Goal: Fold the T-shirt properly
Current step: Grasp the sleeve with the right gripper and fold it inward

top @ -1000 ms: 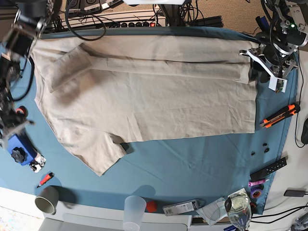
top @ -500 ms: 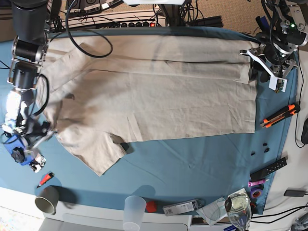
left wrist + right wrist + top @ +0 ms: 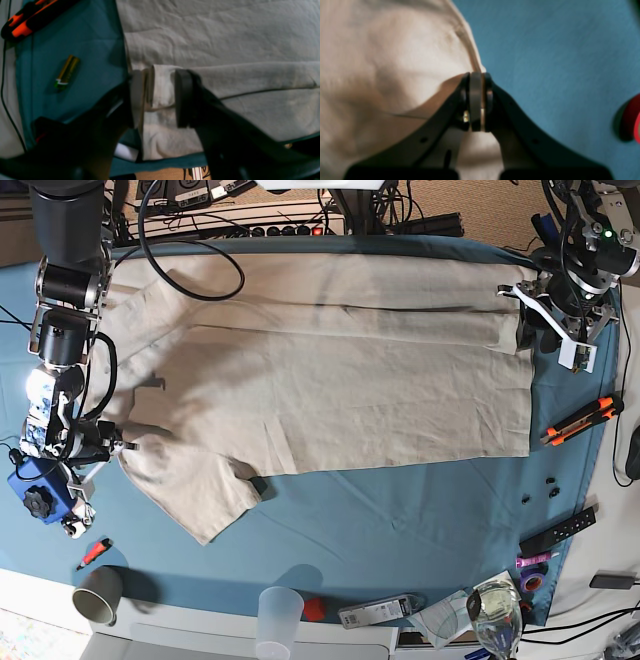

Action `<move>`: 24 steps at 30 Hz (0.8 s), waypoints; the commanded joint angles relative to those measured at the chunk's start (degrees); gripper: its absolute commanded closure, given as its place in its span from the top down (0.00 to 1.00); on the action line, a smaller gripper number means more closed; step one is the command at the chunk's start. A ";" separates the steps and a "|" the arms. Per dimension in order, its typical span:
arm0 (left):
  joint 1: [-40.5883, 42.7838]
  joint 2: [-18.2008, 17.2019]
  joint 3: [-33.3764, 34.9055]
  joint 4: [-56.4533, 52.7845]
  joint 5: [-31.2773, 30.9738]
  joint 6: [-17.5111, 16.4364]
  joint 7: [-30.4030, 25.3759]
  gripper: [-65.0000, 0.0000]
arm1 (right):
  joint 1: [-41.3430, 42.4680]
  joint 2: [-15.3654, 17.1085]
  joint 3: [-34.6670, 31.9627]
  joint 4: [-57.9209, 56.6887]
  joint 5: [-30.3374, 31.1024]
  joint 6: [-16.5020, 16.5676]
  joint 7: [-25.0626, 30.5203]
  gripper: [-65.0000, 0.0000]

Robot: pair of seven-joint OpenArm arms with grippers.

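Your T-shirt [image 3: 320,370] lies spread over the desk's far half, with one long fold along the far edge. The right pincer [image 3: 476,100] is pinched shut on its sleeve edge; the left pincer [image 3: 155,97] straddles the folded hem corner, jaws apart. Most folding remains.

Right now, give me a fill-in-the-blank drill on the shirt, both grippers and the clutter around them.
1. The right gripper is ____ on the edge of the T-shirt.
2. The left gripper straddles a fold of the shirt with its jaws ____.
3. The cloth under the shirt is ____ in colour.
4. On the cloth beside the left gripper lies a small ____.

Missing words: shut; open; blue; battery
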 commanded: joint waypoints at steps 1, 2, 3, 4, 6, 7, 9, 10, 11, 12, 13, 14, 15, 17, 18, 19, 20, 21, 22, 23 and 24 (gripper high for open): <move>-0.02 -0.57 -0.28 1.05 -0.66 -0.04 -1.09 0.35 | 0.13 0.55 -0.09 0.92 -0.52 0.24 -3.89 0.00; -0.02 -0.59 -0.28 1.05 -0.63 -0.04 -1.07 0.35 | -0.02 0.74 -0.09 2.29 -0.31 0.24 -4.09 0.00; 0.00 -0.59 -0.28 1.05 -0.63 -0.04 -1.05 0.35 | -0.33 1.05 -0.09 3.96 0.00 0.22 -4.26 0.00; 0.00 -0.59 -0.28 1.05 -0.63 -0.04 -1.05 0.35 | -0.66 1.31 -0.09 5.92 0.39 0.22 -4.74 0.00; -0.02 -0.59 -0.28 1.05 -0.63 -0.04 -1.07 0.35 | -0.94 1.81 -0.09 10.05 1.88 0.17 -7.21 0.00; -0.02 -0.57 -0.28 1.05 -0.63 -0.04 -1.07 0.35 | -1.05 2.12 -0.09 12.11 3.17 0.17 -8.85 0.00; -0.02 -0.57 -0.28 1.05 -0.66 -0.04 -1.11 0.35 | -1.14 2.51 -0.04 16.15 6.32 0.15 -12.59 0.00; -0.02 -0.57 -0.28 1.05 -0.63 -0.04 -1.14 0.35 | -1.38 2.80 -0.02 18.25 8.09 0.02 -14.25 0.00; -0.04 -0.57 -0.28 1.05 -0.63 -0.02 -1.14 0.35 | -1.66 2.99 -0.02 20.31 9.33 -0.17 -15.63 0.00; -0.02 -0.57 -0.28 1.05 -0.66 -0.04 -1.16 0.35 | -2.10 3.08 0.11 22.27 9.05 -0.15 -16.17 0.00; -0.02 -0.55 -0.28 1.05 -0.63 -0.04 -1.16 0.35 | -2.75 3.08 0.37 24.00 8.28 -0.15 -16.26 0.00; 0.00 -0.55 -0.28 1.05 -0.63 -0.04 -1.07 0.35 | -3.65 3.08 0.61 25.27 7.50 -0.15 -16.33 0.00; 0.00 -0.57 -0.28 1.05 -0.61 -0.04 -1.07 0.35 | -4.66 3.10 0.61 26.18 7.17 -0.15 -16.33 0.00; 0.00 -0.57 -0.28 1.05 -0.63 -0.04 -1.07 0.35 | -7.10 3.04 0.61 27.54 7.52 -0.17 -16.52 0.00; 0.00 -0.57 -0.28 1.05 -0.61 -0.04 -1.05 0.35 | -8.44 3.06 0.61 28.17 8.17 -0.17 -16.59 0.00; 0.00 -0.57 -0.28 1.05 -0.61 -0.04 -1.07 0.35 | -9.86 3.06 0.61 28.81 8.85 -0.17 -16.76 0.00; -0.02 -0.57 -0.28 1.05 -0.63 -0.04 -1.09 0.35 | -11.30 3.06 0.61 29.68 8.94 -0.15 -16.83 0.00; 0.00 -0.55 -0.28 1.05 -0.63 -0.04 -1.09 0.35 | -12.81 3.06 0.61 30.75 8.92 -0.15 -16.90 0.00; -0.02 -0.55 -0.28 1.05 -0.61 -0.04 -1.09 0.35 | -14.36 3.06 0.61 32.02 8.92 -0.15 -16.96 0.00; -0.02 -0.55 -0.28 1.05 -0.63 -0.04 -1.09 0.35 | -15.91 3.06 0.61 33.53 8.92 -0.15 -16.96 0.00; 0.00 -0.55 -0.28 1.05 -0.61 -0.04 -1.09 0.35 | -17.57 3.06 0.61 35.26 8.94 -0.15 -16.94 0.00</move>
